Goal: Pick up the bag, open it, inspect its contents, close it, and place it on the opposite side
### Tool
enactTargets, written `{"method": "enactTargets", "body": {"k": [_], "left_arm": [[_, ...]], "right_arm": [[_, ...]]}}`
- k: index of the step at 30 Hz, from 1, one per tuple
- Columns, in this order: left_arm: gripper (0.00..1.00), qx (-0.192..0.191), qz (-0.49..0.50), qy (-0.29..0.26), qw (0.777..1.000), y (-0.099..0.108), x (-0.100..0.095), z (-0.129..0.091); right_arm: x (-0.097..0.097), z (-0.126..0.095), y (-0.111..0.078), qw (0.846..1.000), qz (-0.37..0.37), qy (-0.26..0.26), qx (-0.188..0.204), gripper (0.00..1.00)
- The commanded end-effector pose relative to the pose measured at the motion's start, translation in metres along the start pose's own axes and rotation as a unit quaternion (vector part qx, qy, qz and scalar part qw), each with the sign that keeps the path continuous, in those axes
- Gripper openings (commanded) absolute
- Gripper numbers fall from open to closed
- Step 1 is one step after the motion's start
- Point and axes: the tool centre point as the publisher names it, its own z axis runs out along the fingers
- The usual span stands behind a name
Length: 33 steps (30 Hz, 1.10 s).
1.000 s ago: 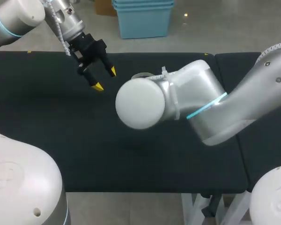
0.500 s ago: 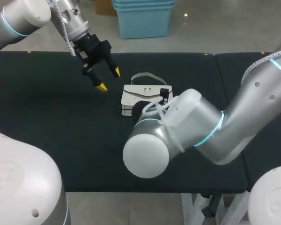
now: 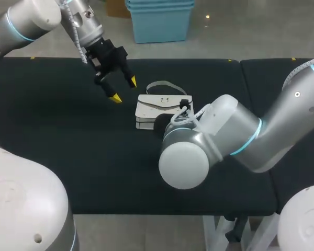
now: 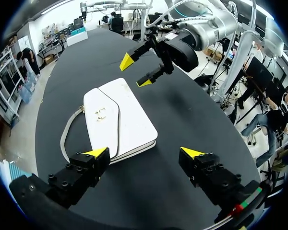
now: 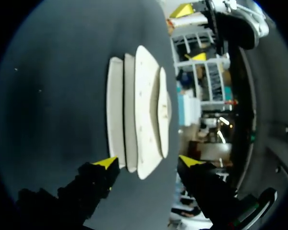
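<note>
Lying flat on the table (image 3: 94,157), white bag (image 3: 157,107), left jaws spread beside it, right jaws spread opposite.

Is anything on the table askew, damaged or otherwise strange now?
Nothing stands out. The white handbag lies flat on the table, flap closed, strap beside it. The left claw and right claw are open.

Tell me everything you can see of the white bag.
The white bag is a flat, rectangular handbag, smooth and leather-like, with a front flap, a small metal clasp and a pale strap looping from one end. It lies closed, flat on the dark table. The right gripper, jaws open, hangs by one end; nothing grips it.
</note>
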Motion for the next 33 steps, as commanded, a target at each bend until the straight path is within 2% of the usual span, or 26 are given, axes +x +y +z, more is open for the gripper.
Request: {"method": "enactTargets", "body": {"k": [1,12,14,24,25,29,33], "left_arm": [[1.0,0.0,0.001,0.002,1.0,0.0,-0.002,0.002],[1.0,-0.002,-0.003,0.006,1.0,0.002,-0.002,0.004],[1.0,-0.002,-0.003,0.007,1.0,0.003,-0.002,0.004],[1.0,0.0,-0.002,0.009,1.0,0.002,-0.001,0.006],[1.0,0.0,0.001,0.008,1.0,0.002,-0.001,0.006],[1.0,0.005,0.018,0.002,1.0,-0.003,0.001,0.009],[1.0,0.006,0.032,-0.01,0.999,-0.007,0.003,0.013]], "right_arm": [[-0.004,0.005,-0.002,1.0,-0.002,0.003,-0.019,0.46],[0.007,0.024,-0.003,0.999,-0.011,0.032,-0.013,0.43],[0.007,0.027,-0.002,0.999,-0.013,0.035,-0.011,0.36],[0.014,0.04,-0.004,0.999,-0.021,0.047,-0.007,0.27],[0.014,0.041,-0.004,0.999,-0.02,0.047,-0.005,0.24],[0.015,0.043,-0.007,0.999,-0.011,0.042,-0.002,0.0],[0.014,0.045,-0.008,0.999,-0.003,0.035,-0.003,0.0]]}}
